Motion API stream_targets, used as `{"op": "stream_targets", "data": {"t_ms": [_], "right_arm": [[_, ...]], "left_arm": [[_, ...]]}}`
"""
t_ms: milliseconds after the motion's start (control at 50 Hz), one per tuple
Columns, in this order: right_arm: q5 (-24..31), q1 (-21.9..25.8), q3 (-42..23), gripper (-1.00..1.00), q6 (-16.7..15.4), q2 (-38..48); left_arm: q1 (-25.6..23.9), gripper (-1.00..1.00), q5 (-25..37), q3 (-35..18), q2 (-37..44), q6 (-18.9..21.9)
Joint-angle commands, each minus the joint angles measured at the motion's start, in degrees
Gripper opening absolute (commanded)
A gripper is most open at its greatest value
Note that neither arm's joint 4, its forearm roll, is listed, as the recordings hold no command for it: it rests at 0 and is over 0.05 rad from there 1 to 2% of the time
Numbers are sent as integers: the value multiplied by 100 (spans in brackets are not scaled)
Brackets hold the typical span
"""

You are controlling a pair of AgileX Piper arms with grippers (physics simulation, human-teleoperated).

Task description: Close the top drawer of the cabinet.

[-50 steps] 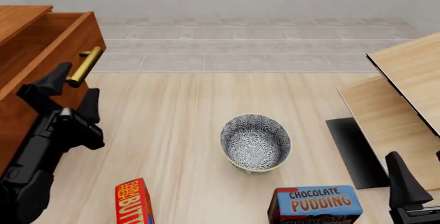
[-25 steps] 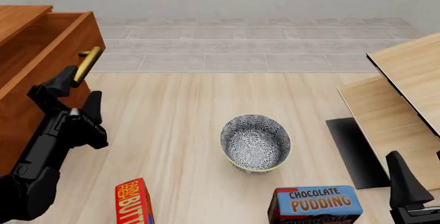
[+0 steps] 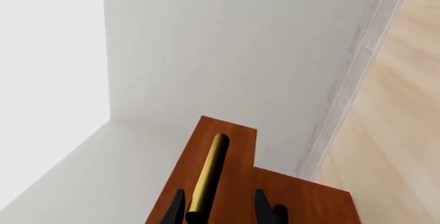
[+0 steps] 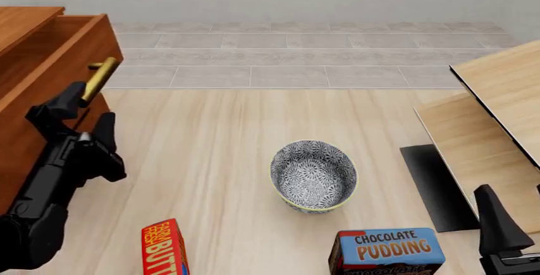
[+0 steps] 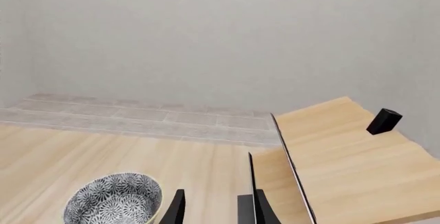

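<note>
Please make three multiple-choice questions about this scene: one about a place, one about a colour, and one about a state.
1. Where is the cabinet in the front view?
A. left edge
B. right edge
C. centre

2. What colour is the handle of the top drawer?
A. black
B. brass
C. white

3. How is the top drawer?
A. fully shut
B. removed
C. partly open

Answers:
1 A, it stands behind the left gripper.
2 B, the bar is golden against the reddish wood.
3 C, its front panel projects beyond the cabinet and its inside shows.
</note>
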Motion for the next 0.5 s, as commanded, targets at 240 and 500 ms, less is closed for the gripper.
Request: {"op": "stream_targets", "data": {"t_ms": [240, 500], "right_arm": [[-72, 39, 66, 100, -7, 0], [-61, 36, 66, 100, -5, 0]], "left_arm": [[417, 100, 12, 68, -1, 80], [556, 100, 17, 13, 58, 125]]}}
